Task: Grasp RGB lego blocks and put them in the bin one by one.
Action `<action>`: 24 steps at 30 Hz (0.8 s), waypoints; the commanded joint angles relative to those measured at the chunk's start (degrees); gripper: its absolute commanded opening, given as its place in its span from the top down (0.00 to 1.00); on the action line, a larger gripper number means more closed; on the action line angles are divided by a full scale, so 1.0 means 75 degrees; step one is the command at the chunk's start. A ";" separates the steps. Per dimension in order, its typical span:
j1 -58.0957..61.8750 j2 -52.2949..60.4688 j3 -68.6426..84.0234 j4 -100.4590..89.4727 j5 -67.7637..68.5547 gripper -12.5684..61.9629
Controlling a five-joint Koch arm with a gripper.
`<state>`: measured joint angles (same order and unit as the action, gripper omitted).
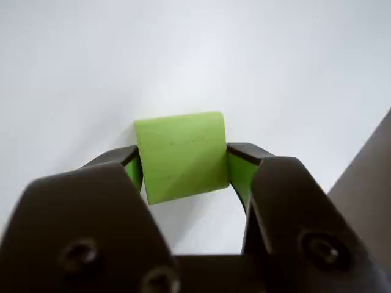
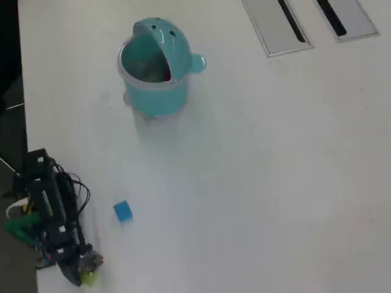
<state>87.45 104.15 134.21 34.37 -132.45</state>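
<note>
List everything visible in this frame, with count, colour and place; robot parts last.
yellow-green block: 1, yellow-green, between the gripper jaws in the wrist view, bottom left in the overhead view
blue block: 1, blue, on the table right of the arm in the overhead view
bin: 1, teal, upper left in the overhead view, something reddish inside
grey panels: 2, grey with dark slots, top right in the overhead view
table: 1, white
arm: 1, black, bottom left in the overhead view
gripper: 1, dark, closed on the yellow-green block

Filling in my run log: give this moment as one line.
gripper: shut on yellow-green block | blue block: on table | red block: in bin
</note>
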 commanded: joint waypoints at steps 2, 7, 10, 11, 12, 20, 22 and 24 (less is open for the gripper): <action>-0.0188 0.0422 -0.0691 0.0316 0.0047 0.69; -0.1078 0.0938 -0.0996 0.0492 0.0703 0.69; -0.1594 0.1207 -0.0996 0.0375 0.1031 0.69; -0.1699 0.1289 -0.0996 0.0305 0.1090 0.69; -0.1805 0.1359 -0.0996 0.0270 0.1172 0.69; -0.3012 0.2203 -0.0938 -0.0012 0.2051 0.70; -0.3363 0.2309 -0.0914 -0.0258 0.2355 0.70; -0.3773 0.2484 -0.0902 -0.0680 0.2555 0.70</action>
<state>59.50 121.29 132.63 33.05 -113.99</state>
